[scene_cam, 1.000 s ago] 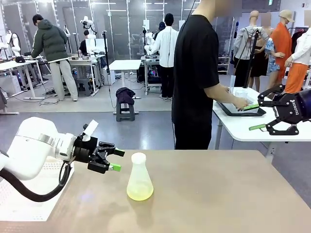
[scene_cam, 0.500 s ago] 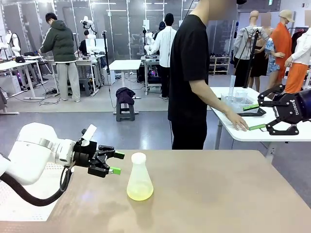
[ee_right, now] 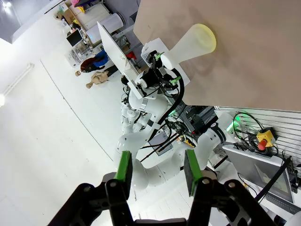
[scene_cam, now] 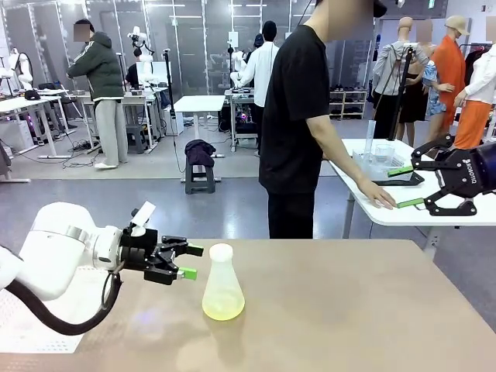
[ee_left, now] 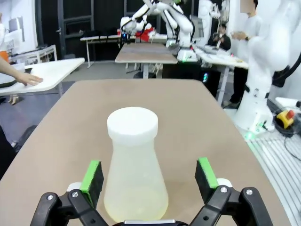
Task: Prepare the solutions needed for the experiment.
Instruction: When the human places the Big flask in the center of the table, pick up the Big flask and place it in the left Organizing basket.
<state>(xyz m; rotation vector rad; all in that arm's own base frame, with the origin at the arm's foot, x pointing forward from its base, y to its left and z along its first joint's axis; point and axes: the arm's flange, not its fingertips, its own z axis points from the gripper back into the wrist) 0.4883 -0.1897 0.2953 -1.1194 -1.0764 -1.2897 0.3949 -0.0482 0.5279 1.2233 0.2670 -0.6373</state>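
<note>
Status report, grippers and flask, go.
Left gripper open, level with flask, not touching. Right gripper open, empty, raised off to the side. Yellowish liquid in flask bottom. Nothing blocking.

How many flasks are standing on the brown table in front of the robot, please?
1. A single conical flask stands upright left of the middle of the brown table, with pale yellow liquid at its bottom, just ahead of the open left gripper.
</note>
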